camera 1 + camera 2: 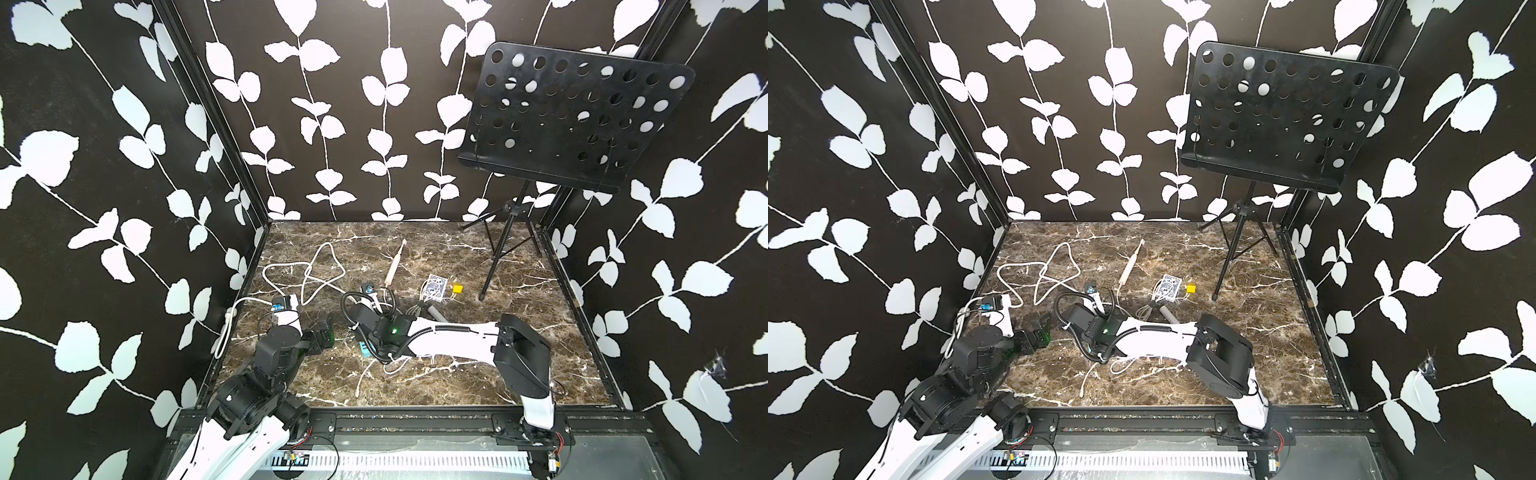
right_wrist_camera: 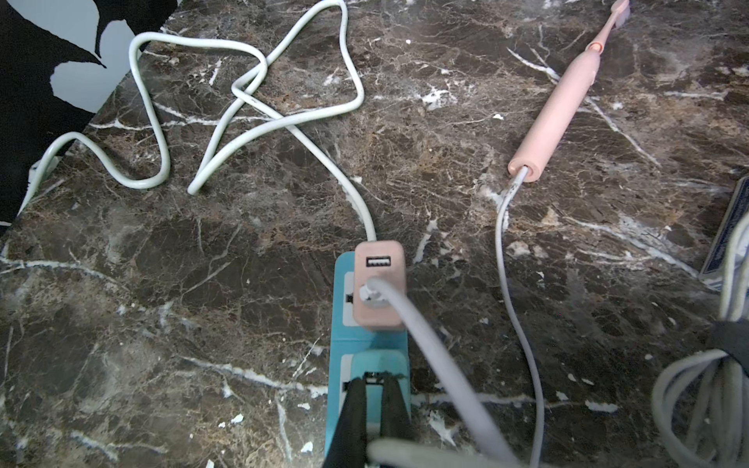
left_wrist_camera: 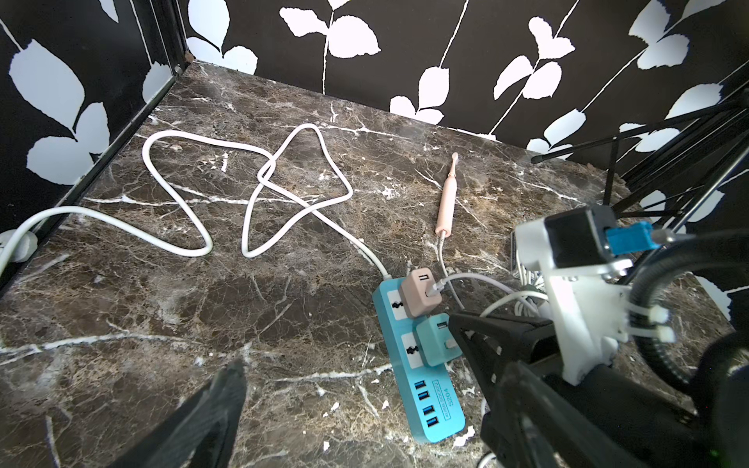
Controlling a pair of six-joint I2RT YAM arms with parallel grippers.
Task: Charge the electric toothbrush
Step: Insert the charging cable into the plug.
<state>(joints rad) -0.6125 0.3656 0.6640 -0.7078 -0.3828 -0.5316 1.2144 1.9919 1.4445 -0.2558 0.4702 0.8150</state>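
Observation:
The pink electric toothbrush point(image 1: 394, 266) point(image 1: 1128, 268) point(image 3: 446, 206) point(image 2: 555, 109) lies flat on the marble table. A thin grey cable point(image 2: 506, 251) is plugged into its base. A grey cable also sits in a pink USB adapter point(image 3: 419, 291) point(image 2: 379, 283) on the teal power strip point(image 3: 429, 409) point(image 2: 340, 356) point(image 1: 365, 351). A teal adapter point(image 3: 435, 340) point(image 2: 377, 362) sits beside the pink one. My right gripper point(image 2: 373, 381) is slightly open, with its tips right over the teal adapter. My left gripper point(image 3: 364, 401) point(image 1: 322, 334) hangs open and holds nothing, to the left of the strip.
The strip's thick white cord point(image 1: 320, 270) point(image 3: 251, 190) loops over the back left of the table. A card deck point(image 1: 436, 286), a yellow cube point(image 1: 458, 288) and a bundled cable point(image 2: 713, 397) lie right of the toothbrush. A black music stand point(image 1: 573, 116) stands at the back right.

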